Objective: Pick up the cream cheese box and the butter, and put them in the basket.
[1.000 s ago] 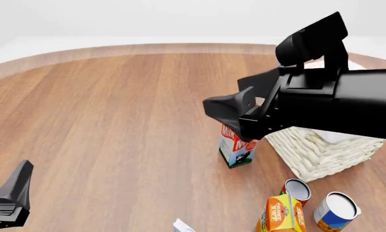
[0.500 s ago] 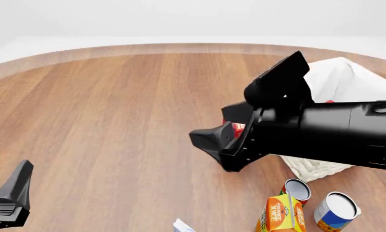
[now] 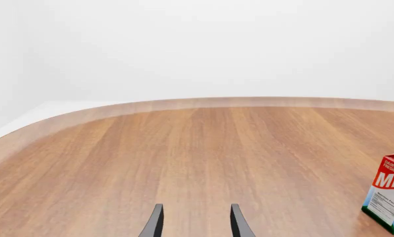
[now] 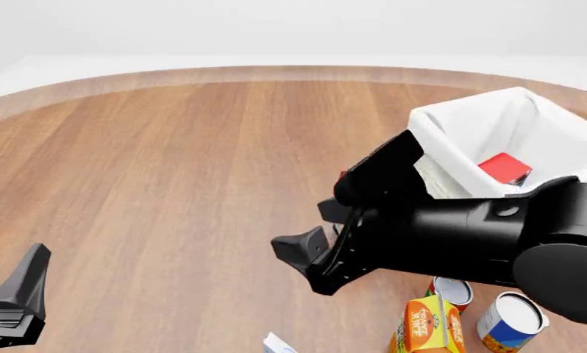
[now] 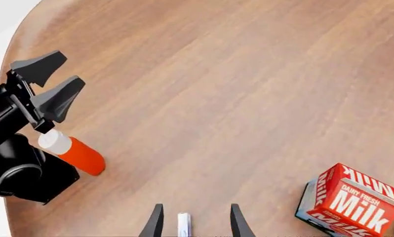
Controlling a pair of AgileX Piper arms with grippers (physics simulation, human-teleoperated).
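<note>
The basket (image 4: 451, 158) stands at the right, and the butter (image 4: 504, 168) lies inside it as a red box. Only a white corner of the cream cheese box (image 4: 276, 343) shows at the table's near edge. In the right wrist view a thin white piece, probably that box (image 5: 183, 224), lies between the fingers. My right gripper (image 4: 313, 229) (image 5: 193, 224) is open and empty, well above the table left of the basket. My left gripper (image 4: 19, 294) (image 3: 193, 224) is open and empty at the near left; it also shows in the right wrist view (image 5: 49, 81).
A red milk carton (image 5: 348, 205) (image 3: 388, 197) stands near the basket, hidden behind my right arm in the front view. An orange juice carton (image 4: 428, 326) and two cans (image 4: 452, 289) (image 4: 511, 320) stand at the near right. A red bottle with a white cap (image 5: 75, 153) lies by my left arm.
My right arm has swung down and back from over the basket toward the near middle. The basket with the butter inside is now uncovered. The left arm has not moved.
</note>
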